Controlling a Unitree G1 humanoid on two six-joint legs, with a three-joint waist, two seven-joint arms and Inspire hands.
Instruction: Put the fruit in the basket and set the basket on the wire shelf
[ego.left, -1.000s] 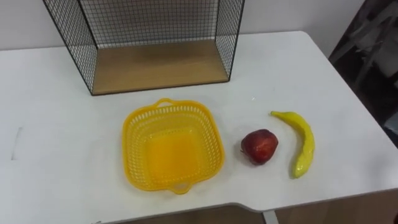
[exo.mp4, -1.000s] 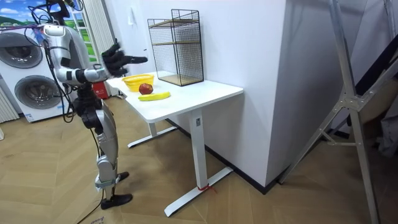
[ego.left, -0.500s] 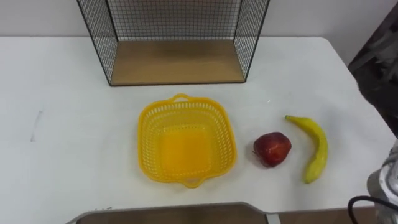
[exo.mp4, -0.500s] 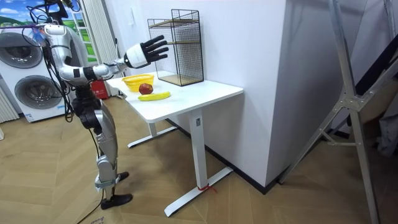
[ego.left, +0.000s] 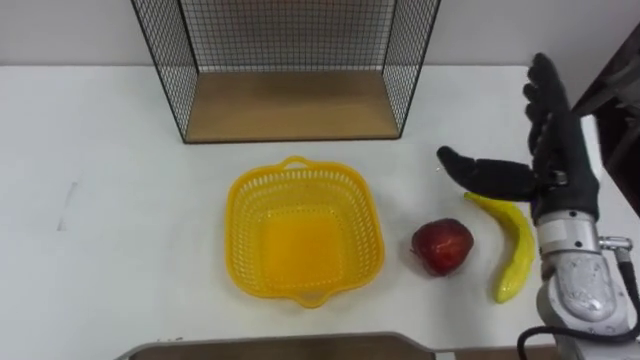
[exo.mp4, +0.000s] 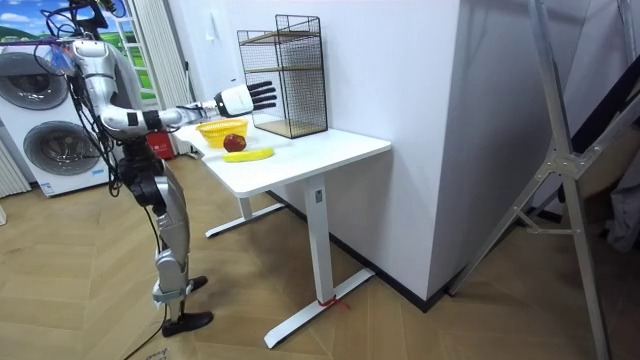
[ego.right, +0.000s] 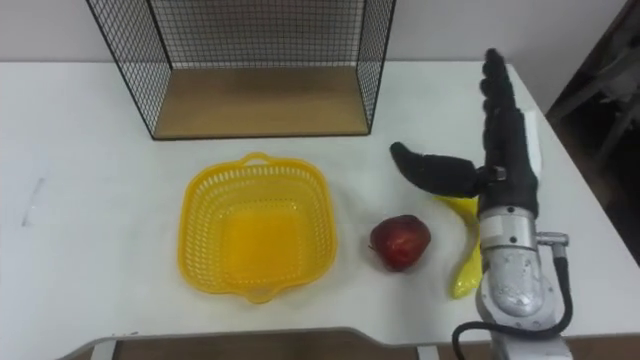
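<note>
An empty yellow plastic basket (ego.left: 303, 232) (ego.right: 255, 229) (exo.mp4: 220, 129) sits on the white table, in front of the black wire shelf (ego.left: 293, 62) (ego.right: 260, 60) (exo.mp4: 285, 75) with its wooden floor. To the basket's right lies a red apple (ego.left: 442, 245) (ego.right: 400, 241) (exo.mp4: 234, 143), and right of that a yellow banana (ego.left: 513, 252) (ego.right: 464, 258) (exo.mp4: 248, 155). My right hand (ego.left: 552, 160) (ego.right: 503, 150) (exo.mp4: 245, 97) hovers open above the banana's far end, fingers straight and thumb spread toward the apple. It holds nothing.
The white table (ego.left: 90, 200) runs left of the basket, with its front edge (ego.left: 280, 343) close below the basket. I stand at the table's front side in the room view, with washing machines (exo.mp4: 45, 140) behind me.
My right arm has swung in from the lower right. Its open hand now hangs over the banana. The fruit and basket have not moved; the camera shifted slightly.
</note>
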